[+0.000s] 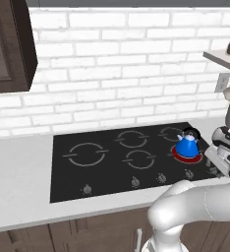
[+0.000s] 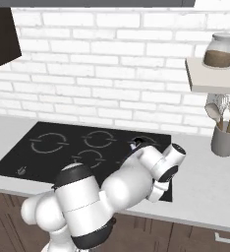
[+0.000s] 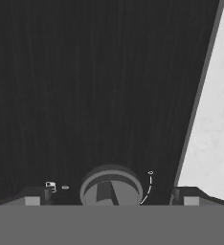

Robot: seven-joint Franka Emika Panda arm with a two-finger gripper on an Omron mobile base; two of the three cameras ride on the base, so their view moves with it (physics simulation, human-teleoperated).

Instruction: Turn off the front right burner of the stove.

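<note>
The stove [image 1: 102, 170] is a flat black glass cooktop with grey burner rings. Its front right burner [image 1: 177, 155] glows as a red ring under a small blue kettle [image 1: 187, 144]. A row of round grey knobs [image 1: 135, 182] runs along the front edge. In the hand view, the rightmost knob [image 3: 110, 185] lies between my finger tips [image 3: 32, 197], with a gap on each side. My gripper [image 3: 111, 197] is open, close over this knob near the stove's right edge. The hand [image 1: 226, 150] hangs to the right of the kettle.
Light counter [image 3: 214, 119] borders the glass on the right. A grey utensil holder [image 2: 224, 140] stands on the counter, under a wall shelf with a jar [image 2: 219, 50]. A dark cabinet [image 1: 9, 44] hangs at upper left. My arm [image 2: 131, 182] covers the stove's front right corner.
</note>
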